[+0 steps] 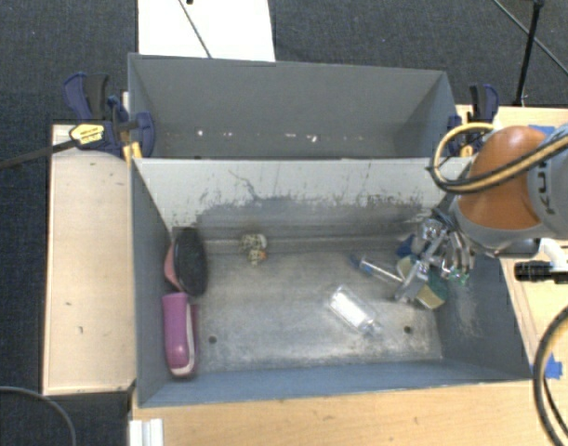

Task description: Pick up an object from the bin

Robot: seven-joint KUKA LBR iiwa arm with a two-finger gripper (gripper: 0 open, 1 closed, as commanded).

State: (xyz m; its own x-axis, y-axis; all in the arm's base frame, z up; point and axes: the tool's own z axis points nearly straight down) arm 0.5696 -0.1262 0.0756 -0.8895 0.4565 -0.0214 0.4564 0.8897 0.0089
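Although the pincer hangs low at the right end of the grey bin, nothing can be made out lifted clear of the floor. The pick is therefore judged not yet done: gripping and raising remain. Whether the pincer is wide or narrow cannot be told, since its tip merges with the clutter beneath. Nearest to it lie a small tan-and-green thing, touching or just under the tip, and a slim blue-ended stick just to its left. A clear plastic packet lies lower left of these. A black brush and a pink case lie close together at the left wall.
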